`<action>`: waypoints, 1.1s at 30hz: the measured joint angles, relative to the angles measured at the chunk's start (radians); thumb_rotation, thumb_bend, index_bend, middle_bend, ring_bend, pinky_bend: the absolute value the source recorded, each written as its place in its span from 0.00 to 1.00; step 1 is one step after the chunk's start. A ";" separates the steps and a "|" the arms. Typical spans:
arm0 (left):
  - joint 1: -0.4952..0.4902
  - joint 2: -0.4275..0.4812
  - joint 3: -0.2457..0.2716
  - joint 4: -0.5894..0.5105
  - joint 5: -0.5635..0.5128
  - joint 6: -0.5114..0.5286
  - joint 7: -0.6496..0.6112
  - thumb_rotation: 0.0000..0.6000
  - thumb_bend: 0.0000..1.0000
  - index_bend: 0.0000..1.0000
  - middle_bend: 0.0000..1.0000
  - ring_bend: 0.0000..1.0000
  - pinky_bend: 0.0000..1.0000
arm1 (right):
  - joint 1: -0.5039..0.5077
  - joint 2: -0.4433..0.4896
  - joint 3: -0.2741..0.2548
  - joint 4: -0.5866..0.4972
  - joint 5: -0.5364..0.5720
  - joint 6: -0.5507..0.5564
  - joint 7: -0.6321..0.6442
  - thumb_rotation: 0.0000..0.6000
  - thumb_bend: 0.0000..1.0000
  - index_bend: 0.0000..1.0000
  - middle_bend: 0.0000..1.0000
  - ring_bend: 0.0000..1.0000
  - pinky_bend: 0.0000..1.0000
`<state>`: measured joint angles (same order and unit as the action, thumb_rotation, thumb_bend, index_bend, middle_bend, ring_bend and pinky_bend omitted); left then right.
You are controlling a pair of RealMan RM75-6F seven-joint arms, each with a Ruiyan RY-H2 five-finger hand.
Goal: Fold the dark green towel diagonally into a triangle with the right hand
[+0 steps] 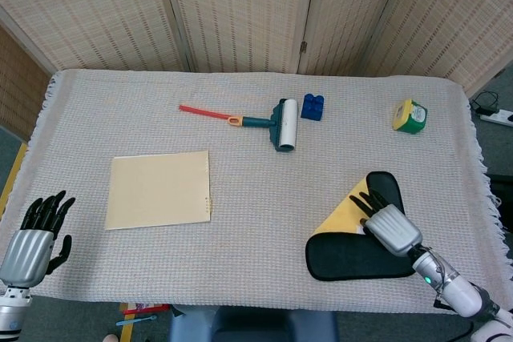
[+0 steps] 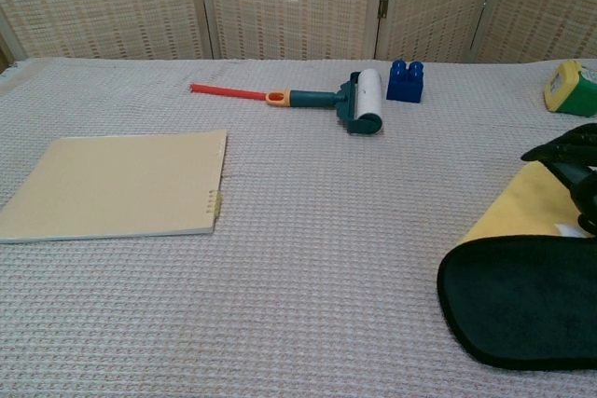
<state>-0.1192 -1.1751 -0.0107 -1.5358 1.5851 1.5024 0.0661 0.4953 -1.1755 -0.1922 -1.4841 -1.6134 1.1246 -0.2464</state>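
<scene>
The dark green towel (image 1: 353, 254) lies at the near right of the table, with one corner turned over so its yellow underside (image 1: 346, 210) shows. My right hand (image 1: 389, 226) sits over the towel's middle and grips the raised corner. In the chest view the towel (image 2: 522, 305) fills the lower right. Its yellow underside (image 2: 522, 207) slopes up to my right hand (image 2: 571, 154) at the frame's right edge. My left hand (image 1: 36, 234) hangs beside the table's near left edge, fingers apart and holding nothing.
A beige pad (image 1: 160, 188) lies at the left. Behind the towel are a lint roller with a red handle (image 1: 276, 124) and a blue brick (image 1: 313, 106). At the far right sits a yellow and green tape measure (image 1: 409, 116). Folding screens stand behind the table.
</scene>
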 measured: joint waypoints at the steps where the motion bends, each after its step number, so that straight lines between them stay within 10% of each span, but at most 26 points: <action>1: 0.000 -0.001 0.001 0.000 0.001 0.000 0.001 1.00 0.66 0.00 0.03 0.00 0.00 | -0.008 0.006 -0.005 -0.004 -0.003 0.003 -0.005 0.99 0.44 0.64 0.08 0.04 0.00; 33: -0.002 -0.014 0.006 -0.001 0.000 -0.012 0.023 1.00 0.66 0.00 0.03 0.00 0.00 | -0.177 0.061 -0.060 0.031 -0.028 0.005 -0.052 0.99 0.44 0.64 0.09 0.04 0.00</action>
<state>-0.1211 -1.1889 -0.0045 -1.5372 1.5847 1.4905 0.0888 0.3186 -1.1147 -0.2520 -1.4531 -1.6413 1.1300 -0.2980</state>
